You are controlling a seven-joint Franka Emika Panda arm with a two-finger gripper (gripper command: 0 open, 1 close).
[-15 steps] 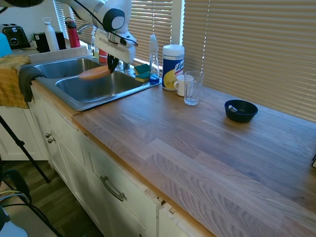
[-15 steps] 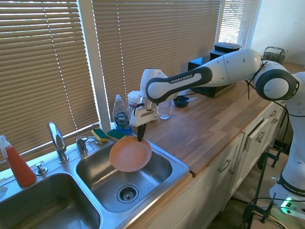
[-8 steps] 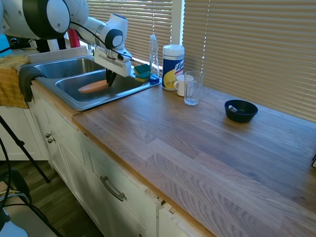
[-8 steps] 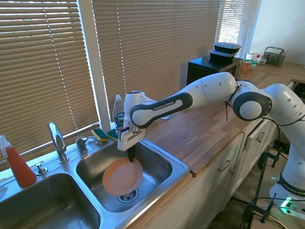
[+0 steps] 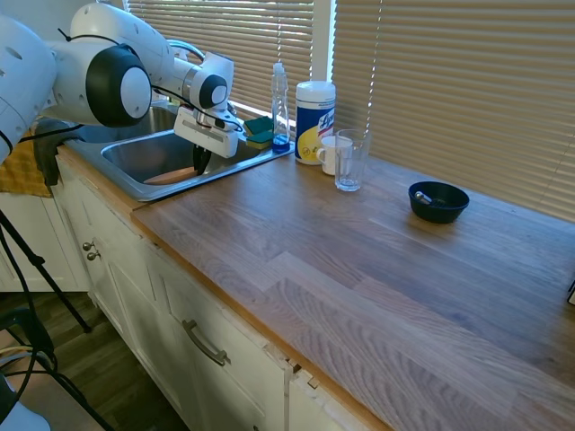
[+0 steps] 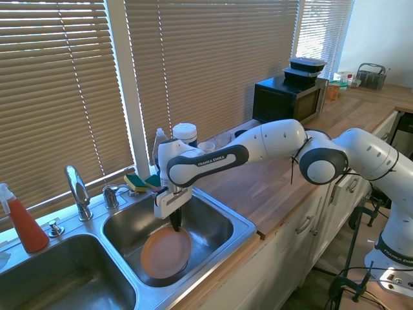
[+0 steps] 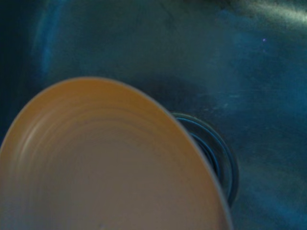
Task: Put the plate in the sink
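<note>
The end effector reaches down into the sink, its dark fingers clamped together on the rim of the plate at the plate's upper edge. The salmon-orange plate sits low in the basin — tilted, its face turned up toward the second exterior camera, covering part of the basin floor; whether its lower edge rests on the steel cannot be told. In the first exterior view only a sliver of the plate shows above the front wall of the sink, just beside the end effector. The wrist view shows the plate close up with faint concentric rings, and the drain half hidden behind its edge.

On the sink's back ledge lie 2 sponges beside a soap bottle. Farther along the wooden countertop stand a wipes canister, a white mug and a clear glass, with a small dark blue bowl well apart. A curved chrome faucet rises behind the divider of the 2 basins — a red spray bottle stands near the farther one.
</note>
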